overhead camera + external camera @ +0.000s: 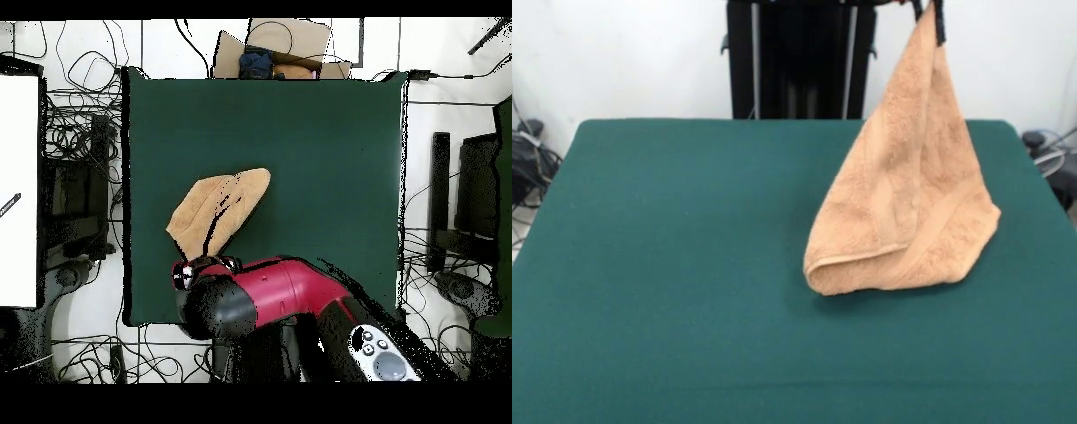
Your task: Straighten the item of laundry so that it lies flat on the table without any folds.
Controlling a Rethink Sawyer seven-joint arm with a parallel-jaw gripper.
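My gripper [934, 19], seen only as dark tips at the top edge of the front view, is closed on one corner of the small peach-orange terry-cloth towel [909, 203] and holds that corner high above the counter. Held so, the towel hangs as a tall cone, and its weight draws the cloth downward; I judge this is meant to let the folds fall out before the towel is laid down. The lower part rests on the dark green cloth-covered counter [671, 265], right of centre in the front view, where a rolled hem and a woven band show one layer doubled over another. The towel is therefore not yet flat. In the overhead view my red and black arm [270, 295] reaches over the counter's near edge and hides the gripper; the towel lies just beyond it. No containers stand on the counter.
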